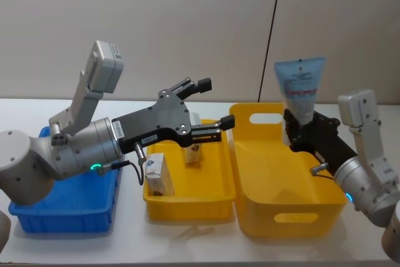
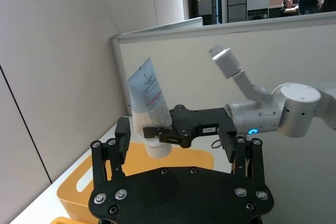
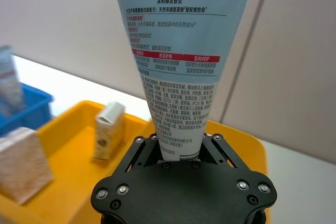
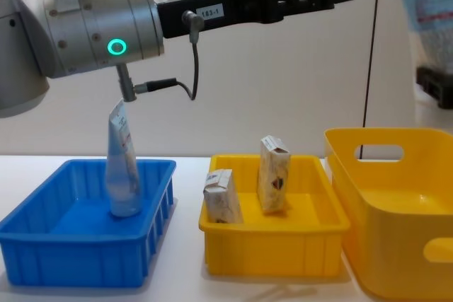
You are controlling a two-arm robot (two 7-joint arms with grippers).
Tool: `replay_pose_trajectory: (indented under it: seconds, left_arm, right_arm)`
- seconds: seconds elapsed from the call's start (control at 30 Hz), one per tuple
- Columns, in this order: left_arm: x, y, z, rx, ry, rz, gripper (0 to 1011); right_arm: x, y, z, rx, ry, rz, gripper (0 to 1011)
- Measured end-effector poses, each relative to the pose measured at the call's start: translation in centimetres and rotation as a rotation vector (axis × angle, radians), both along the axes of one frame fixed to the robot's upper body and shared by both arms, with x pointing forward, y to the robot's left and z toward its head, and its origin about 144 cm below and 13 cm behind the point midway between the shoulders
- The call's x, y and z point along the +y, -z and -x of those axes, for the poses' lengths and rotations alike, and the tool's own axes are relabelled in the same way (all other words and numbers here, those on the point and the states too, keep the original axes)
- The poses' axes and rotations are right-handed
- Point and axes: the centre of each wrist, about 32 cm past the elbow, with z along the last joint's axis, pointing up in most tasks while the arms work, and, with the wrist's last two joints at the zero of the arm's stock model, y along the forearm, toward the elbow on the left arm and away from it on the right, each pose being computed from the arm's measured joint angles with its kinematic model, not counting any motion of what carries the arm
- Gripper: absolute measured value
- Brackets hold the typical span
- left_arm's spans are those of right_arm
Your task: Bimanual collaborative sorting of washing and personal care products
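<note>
My right gripper (image 1: pixel 299 134) is shut on the cap end of a white squeeze tube (image 1: pixel 300 87), held upright with its crimped end up, above the tall yellow bin (image 1: pixel 284 218). The right wrist view shows the tube (image 3: pixel 178 66) rising from between the fingers (image 3: pixel 151 146). My left gripper (image 1: pixel 214 104) is open and holds nothing. It reaches out above the shallow yellow tray (image 1: pixel 187 207), toward the tube. Two cream cartons (image 1: pixel 159 174) (image 1: pixel 192 152) stand in that tray. Another tube (image 4: pixel 123 169) stands in the blue bin (image 4: pixel 78 252).
The three containers stand in a row on the white table: blue bin (image 1: pixel 62 214) at the left, shallow tray in the middle, tall yellow bin at the right. A grey wall panel rises close behind them. Bare table runs along the front edge.
</note>
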Motion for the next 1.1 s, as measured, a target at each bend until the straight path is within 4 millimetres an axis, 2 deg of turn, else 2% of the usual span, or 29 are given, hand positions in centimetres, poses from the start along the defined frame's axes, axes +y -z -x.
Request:
replay_pose_trajectory:
  seconds: [0.23, 0.6, 0.7, 0.93, 1.07, 1.1]
  left_arm:
    - [0.0, 0.0, 0.0, 0.000, 0.000, 0.000, 1001]
    - [0.0, 0.0, 0.0, 0.000, 0.000, 0.000, 1001]
    - [0.0, 0.0, 0.0, 0.000, 0.000, 0.000, 1001]
    - [0.0, 0.0, 0.0, 0.000, 0.000, 0.000, 1001]
    - [0.0, 0.0, 0.0, 0.000, 0.000, 0.000, 1001]
    - [0.0, 0.0, 0.0, 0.000, 0.000, 0.000, 1001]
  right_arm:
    - [-0.8, 1.5, -1.4, 0.055, 0.073, -0.013, 195]
    - [-0.9, 2.9, -2.9, 0.112, 0.105, -0.028, 200]
    - [-0.9, 3.2, -3.1, 0.121, 0.108, -0.032, 267]
    - [-0.9, 3.4, -3.4, 0.123, 0.109, -0.040, 529]
    - [-0.9, 3.3, -3.4, 0.117, 0.110, -0.044, 603]
    - [-0.9, 3.3, -3.4, 0.115, 0.111, -0.045, 672]
